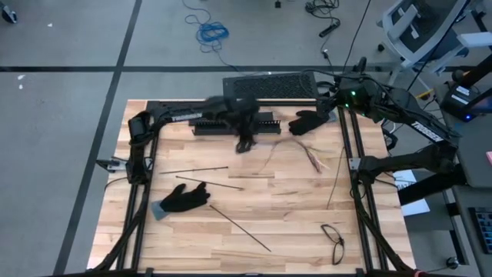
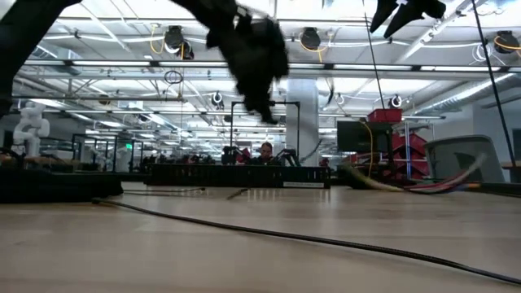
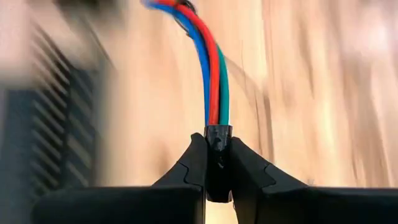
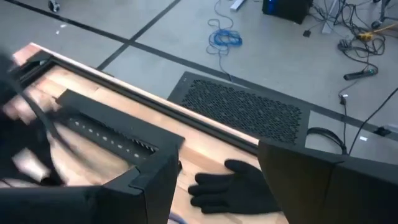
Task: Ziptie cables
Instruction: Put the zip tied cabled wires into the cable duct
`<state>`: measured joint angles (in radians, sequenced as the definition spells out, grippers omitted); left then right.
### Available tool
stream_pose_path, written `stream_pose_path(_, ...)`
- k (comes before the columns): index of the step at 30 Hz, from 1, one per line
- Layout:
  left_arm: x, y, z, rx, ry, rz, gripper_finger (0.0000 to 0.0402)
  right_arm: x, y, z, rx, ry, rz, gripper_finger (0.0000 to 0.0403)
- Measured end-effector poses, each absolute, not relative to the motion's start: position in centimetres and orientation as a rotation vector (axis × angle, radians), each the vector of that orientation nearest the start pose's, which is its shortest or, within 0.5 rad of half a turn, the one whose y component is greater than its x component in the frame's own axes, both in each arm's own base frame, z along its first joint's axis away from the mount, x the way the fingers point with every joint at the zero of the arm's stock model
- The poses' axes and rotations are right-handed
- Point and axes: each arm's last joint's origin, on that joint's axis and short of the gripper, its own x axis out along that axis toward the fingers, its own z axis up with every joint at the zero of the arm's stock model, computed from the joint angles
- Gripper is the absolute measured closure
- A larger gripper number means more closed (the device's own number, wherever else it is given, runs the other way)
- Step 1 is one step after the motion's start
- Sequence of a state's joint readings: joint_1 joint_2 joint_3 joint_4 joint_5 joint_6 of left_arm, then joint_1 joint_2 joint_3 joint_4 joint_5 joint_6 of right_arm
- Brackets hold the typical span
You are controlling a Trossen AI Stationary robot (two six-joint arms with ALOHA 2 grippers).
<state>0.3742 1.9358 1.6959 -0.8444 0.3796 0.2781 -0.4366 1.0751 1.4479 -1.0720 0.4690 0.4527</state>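
Left pincer [image 3: 217,163] reached out over the counter [image 1: 292,215], pinching the black-sleeved end of the cables [image 3: 214,74], which run straight ahead from the fingertips; slotted bar [image 1: 231,123] just beside it. Right pincer [image 4: 217,180] raised at the far edge, spread, above a black glove [image 4: 236,183].

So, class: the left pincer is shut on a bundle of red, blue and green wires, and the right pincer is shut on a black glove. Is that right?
Not quite. The right pincer is open and holds nothing; the right wrist view shows the black glove lying on the table beyond it. The left pincer is indeed shut on the wires.
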Motion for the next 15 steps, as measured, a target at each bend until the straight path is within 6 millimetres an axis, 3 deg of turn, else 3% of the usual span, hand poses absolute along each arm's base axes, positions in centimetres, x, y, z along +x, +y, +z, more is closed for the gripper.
stream_pose_path(4,36.5,11.9,20.2,-0.234,1.199,-0.192,0.0361,15.2,-8.5,42.1,0.394,0.501,-1.013,0.0186)
stream_pose_path(7,34.9,10.0,17.5,-0.251,1.288,-0.209,0.0361,15.2,-8.5,42.1,0.406,0.494,-1.016,0.0186)
stream_pose_path(11,33.2,8.8,16.2,-0.168,1.332,-0.145,0.0361,15.3,-8.6,42.1,0.415,0.490,-1.018,0.0186)
stream_pose_path(15,32.1,8.7,17.4,-0.093,1.318,-0.066,0.0361,15.5,-8.7,42.2,0.420,0.473,-1.017,0.0186)
